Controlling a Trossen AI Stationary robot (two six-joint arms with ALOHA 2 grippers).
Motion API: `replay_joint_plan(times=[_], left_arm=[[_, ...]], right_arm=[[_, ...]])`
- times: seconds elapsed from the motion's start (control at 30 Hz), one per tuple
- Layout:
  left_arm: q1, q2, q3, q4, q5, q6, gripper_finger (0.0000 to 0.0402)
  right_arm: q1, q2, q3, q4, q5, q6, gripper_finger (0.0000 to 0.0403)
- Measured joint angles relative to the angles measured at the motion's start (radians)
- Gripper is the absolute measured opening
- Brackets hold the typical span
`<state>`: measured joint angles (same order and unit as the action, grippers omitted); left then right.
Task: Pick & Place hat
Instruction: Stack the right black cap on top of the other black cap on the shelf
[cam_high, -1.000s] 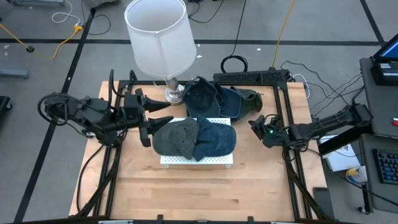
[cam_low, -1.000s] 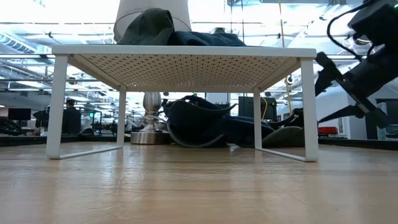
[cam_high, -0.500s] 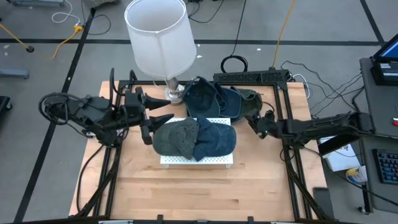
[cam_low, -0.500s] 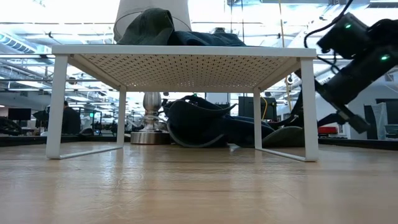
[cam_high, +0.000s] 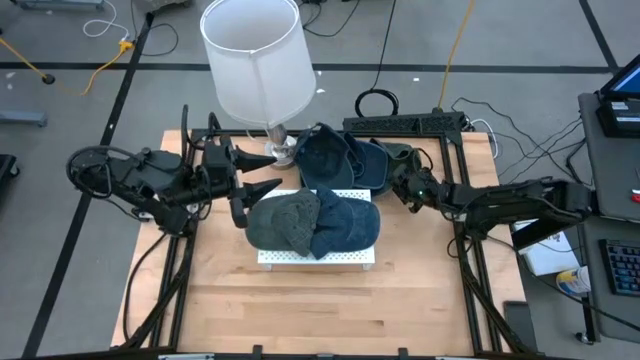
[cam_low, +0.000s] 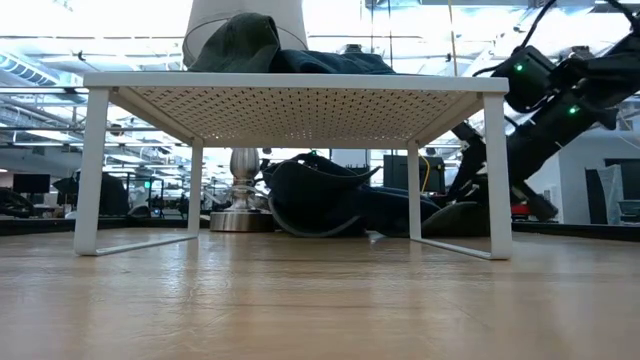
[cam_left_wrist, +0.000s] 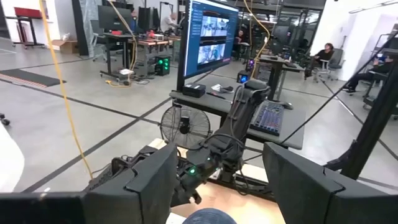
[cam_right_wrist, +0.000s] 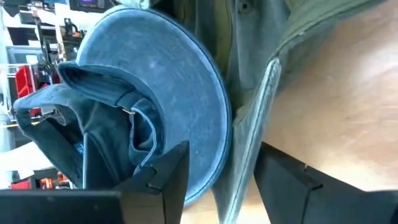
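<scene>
Jaws of the right gripper stood open, straddling the olive hat brim on the table behind the white rack, lined up to pinch it. Left gripper waited open-jawed beside the two hats already on the rack.

Left tool held level above the surface's left side, fingers spread wide. Right arm stretched low from the right; right tool parted, pointing inward.
</scene>
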<state>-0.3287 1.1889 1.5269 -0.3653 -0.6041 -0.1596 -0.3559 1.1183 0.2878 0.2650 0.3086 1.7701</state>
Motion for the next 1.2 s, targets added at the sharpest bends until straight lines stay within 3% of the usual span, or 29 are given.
replay_joint_plan(times=[0.17, 0.43, 0.67, 0.93, 1.2], left_arm=[[0.003, 0.0, 0.0, -0.008, 0.001, 0.0, 0.0244], [0.003, 0.0, 0.0, -0.008, 0.001, 0.001, 0.0243], [0.003, 0.0, 0.0, -0.014, 0.002, 0.002, 0.0243], [0.003, 0.0, 0.0, -0.026, 0.002, 0.003, 0.0244], [0.003, 0.0, 0.0, -0.06, 0.003, 0.0, 0.0243]], right_arm=[[-0.002, 0.039, 0.0, 0.013, -0.03, 0.001, 0.0121], [0.022, 0.016, 0.0, 0.003, -0.022, -0.072, 0.0012], [0.045, -0.068, 0.0, -0.104, -0.022, -0.093, 0.0006], [0.098, -0.239, 0.0, -0.34, 0.024, -0.097, 0.0005], [0.116, -0.357, 0.168, -0.836, 0.111, -0.232, 0.0004]])
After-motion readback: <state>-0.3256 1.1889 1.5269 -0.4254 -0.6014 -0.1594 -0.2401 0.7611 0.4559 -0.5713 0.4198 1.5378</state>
